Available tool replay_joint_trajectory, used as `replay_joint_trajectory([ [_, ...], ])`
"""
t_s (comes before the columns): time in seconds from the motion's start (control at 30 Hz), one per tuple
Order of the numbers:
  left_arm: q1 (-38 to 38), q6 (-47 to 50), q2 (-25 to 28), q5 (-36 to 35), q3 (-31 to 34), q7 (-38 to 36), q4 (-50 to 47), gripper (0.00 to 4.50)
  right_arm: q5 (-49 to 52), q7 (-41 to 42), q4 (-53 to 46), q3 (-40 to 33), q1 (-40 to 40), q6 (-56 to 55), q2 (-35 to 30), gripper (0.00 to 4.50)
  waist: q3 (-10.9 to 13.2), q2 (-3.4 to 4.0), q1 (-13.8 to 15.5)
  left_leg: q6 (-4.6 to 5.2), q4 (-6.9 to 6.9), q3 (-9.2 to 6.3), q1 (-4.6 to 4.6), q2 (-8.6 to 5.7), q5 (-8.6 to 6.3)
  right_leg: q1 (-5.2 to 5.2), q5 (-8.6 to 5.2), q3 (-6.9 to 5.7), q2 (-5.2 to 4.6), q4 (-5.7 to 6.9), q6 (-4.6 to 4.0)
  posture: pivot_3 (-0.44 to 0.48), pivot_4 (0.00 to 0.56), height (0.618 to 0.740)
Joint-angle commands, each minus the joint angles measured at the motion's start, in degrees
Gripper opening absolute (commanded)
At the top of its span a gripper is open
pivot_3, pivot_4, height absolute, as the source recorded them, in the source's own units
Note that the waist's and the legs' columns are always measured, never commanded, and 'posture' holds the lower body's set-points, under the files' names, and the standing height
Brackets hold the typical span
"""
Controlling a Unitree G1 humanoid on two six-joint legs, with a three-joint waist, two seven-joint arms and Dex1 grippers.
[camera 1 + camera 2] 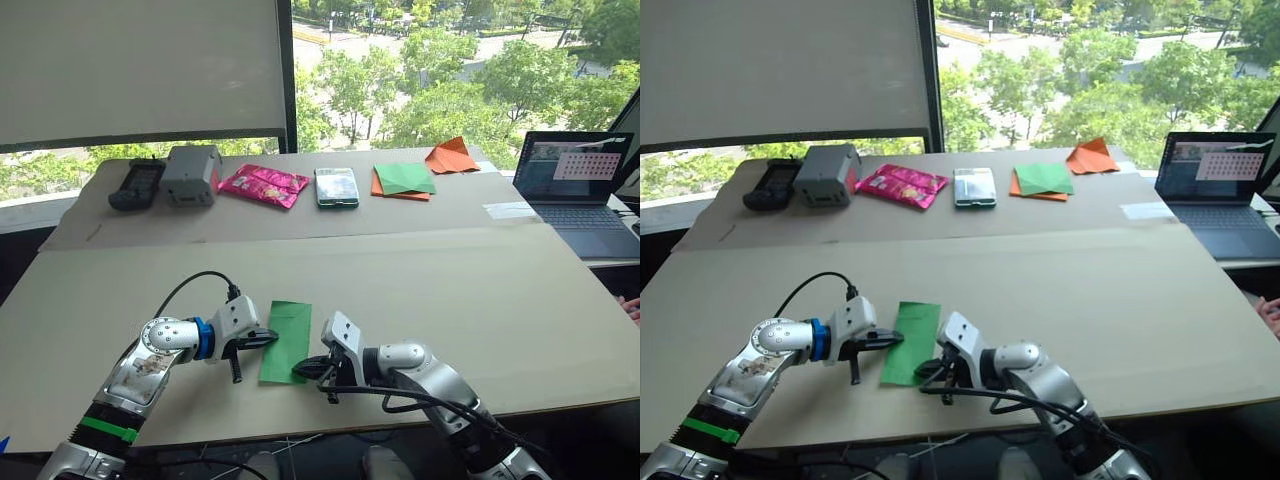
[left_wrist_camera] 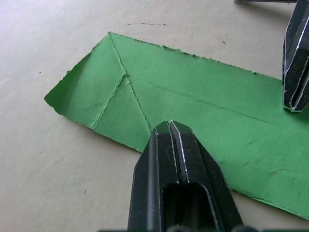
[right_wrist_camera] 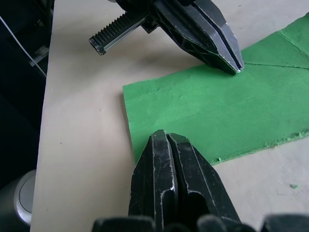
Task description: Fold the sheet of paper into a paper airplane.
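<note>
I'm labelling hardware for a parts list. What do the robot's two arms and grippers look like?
Both arms are silver metal with white wrist housings and black cables. The left arm has a blue ring near the wrist and a green band lower down. The left gripper and right gripper each have two black, faceted, tapering fingers; a toothed black rack shows beside the left one.

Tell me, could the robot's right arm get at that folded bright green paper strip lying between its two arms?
Probably yes. The right pincer, fingers shut, sits at the near end of the folded bright green paper strip, and nothing lies between them.
</note>
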Motion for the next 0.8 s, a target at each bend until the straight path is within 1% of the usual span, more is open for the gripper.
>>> replay_joint_trajectory([
  [0.03,0.6,1.0,0.2,1.5,-0.7,0.3,1.9,0.0,3.6,-1.9,-7.5,-4.6,0.6,1.5,0.1,0.08,0.1,0.0,0.0,0.0,0.0,0.0,-0.03,0.0,0.0,-0.02,0.0,-0.01,0.0,0.0,0.0,0.0,0.15,0.732],
  [0.1,0.7,0.7,0.2,1.0,-0.1,0.2,1.3,0.0,5.8,-3.4,-11.9,-7.7,0.5,2.6,0.3,0.08,0.2,0.04,0.1,0.0,0.0,0.0,-0.11,0.0,0.0,-0.1,0.0,-0.01,0.0,-0.01,0.0,0.0,0.15,0.732],
  [0.13,0.7,1.9,0.0,-0.8,1.2,0.1,0.0,0.0,7.4,-4.2,-14.7,-9.7,0.5,4.2,0.3,0.08,0.3,0.04,0.1,0.0,0.0,0.0,-0.14,0.0,0.0,-0.11,0.0,-0.01,0.0,-0.01,0.0,0.0,0.15,0.732],
  [0.23,0.6,6.8,0.3,-8.0,6.8,-0.6,-5.4,0.0,10.7,-6.0,-20.9,-13.7,0.8,7.8,-1.0,0.08,0.5,-0.15,0.0,0.0,0.0,0.0,-0.16,0.0,0.0,-0.15,0.0,-0.02,0.0,-0.02,0.0,0.0,0.15,0.732],
  [0.37,2.2,15.2,4.0,-17.7,14.8,-3.5,-10.9,0.0,10.7,-8.4,-24.9,-15.1,2.4,9.7,-4.4,0.08,1.0,-0.44,-0.1,0.0,-0.02,-0.01,-0.24,0.03,0.0,-0.23,0.0,-0.07,-0.03,-0.06,0.0,0.0,0.15,0.732],
  [0.43,2.9,15.1,5.0,-17.6,15.9,-3.4,-10.0,0.0,10.7,-9.4,-25.3,-15.9,3.5,9.5,-5.7,0.08,1.0,-0.3,-0.1,0.0,-0.04,-0.01,-0.24,0.03,0.0,-0.26,0.0,-0.07,-0.05,-0.14,0.0,0.0,0.15,0.732],
  [0.53,3.7,12.5,5.6,-15.0,14.2,-3.4,-8.6,0.0,10.5,-10.3,-25.2,-16.4,4.8,8.9,-7.3,0.08,1.0,-0.1,0.0,-0.01,-0.04,0.02,-0.31,0.0,0.0,-0.23,0.0,-0.07,-0.09,-0.4,-0.01,0.0,0.15,0.732],
  [0.67,3.5,10.7,3.7,-12.9,11.2,-2.6,-6.9,0.0,11.4,-11.8,-25.4,-18.3,6.0,9.0,-7.9,0.08,1.1,-0.25,0.1,-0.01,-0.04,0.02,-0.39,0.01,0.0,-0.23,0.0,-0.08,-0.08,-0.63,-0.01,0.0,0.15,0.732],
  [0.8,2.9,9.2,2.0,-11.7,9.7,-2.3,-4.6,0.0,12.3,-12.6,-26.3,-19.3,6.5,9.4,-8.3,0.08,1.1,-0.25,0.0,0.0,-0.03,0.03,-0.46,0.01,0.0,-0.2,0.0,-0.07,-0.08,-0.87,-0.01,0.0,0.15,0.732],
])
